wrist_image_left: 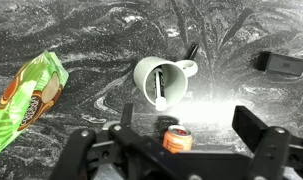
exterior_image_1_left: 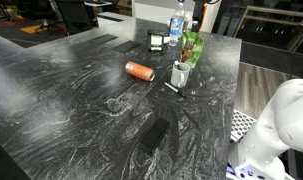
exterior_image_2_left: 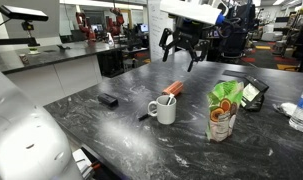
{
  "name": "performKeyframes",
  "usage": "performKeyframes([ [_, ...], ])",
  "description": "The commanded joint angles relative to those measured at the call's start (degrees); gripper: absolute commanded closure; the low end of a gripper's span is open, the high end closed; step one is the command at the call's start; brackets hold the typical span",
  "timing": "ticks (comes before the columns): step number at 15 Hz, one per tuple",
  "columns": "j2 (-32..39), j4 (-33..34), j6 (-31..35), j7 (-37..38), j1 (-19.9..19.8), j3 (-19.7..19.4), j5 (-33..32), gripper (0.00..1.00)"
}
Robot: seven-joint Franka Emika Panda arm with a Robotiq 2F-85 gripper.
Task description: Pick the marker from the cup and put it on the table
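The white cup (wrist_image_left: 151, 78) stands on the black marbled table (wrist_image_left: 91, 30), and I look into it from above. The marker (wrist_image_left: 162, 90) leans inside it as a thin stick with a whitish end. The cup also shows in both exterior views (exterior_image_1_left: 180, 73) (exterior_image_2_left: 164, 109). My gripper (wrist_image_left: 164, 138) is open and empty. It hangs well above the table (exterior_image_2_left: 186, 45), over the cup and the orange can (wrist_image_left: 176, 139). Nothing is between the fingers.
The orange can (exterior_image_1_left: 139, 70) lies on its side beside the cup. A thin dark pen-like thing (exterior_image_1_left: 171, 88) lies on the table against the cup. A green snack bag (exterior_image_2_left: 223, 108), a clear bottle (exterior_image_1_left: 177, 28), a small black thing with a pale label and a flat black block (exterior_image_1_left: 154, 133) are around.
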Motion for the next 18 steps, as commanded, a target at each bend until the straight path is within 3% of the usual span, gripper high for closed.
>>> performKeyframes([
  [1,2.33,-1.64,5.17,0.78,-2.55,2.18,2.15,0.00],
  [2,0.33,0.20,-0.21,-0.61,-2.66,2.20,0.60,0.00],
  [10,0.32,0.20,-0.21,-0.60,-2.66,2.20,0.60,0.00],
  [18,3.45,-4.88,16.58,4.79,-2.88,6.81,-4.53,0.00],
])
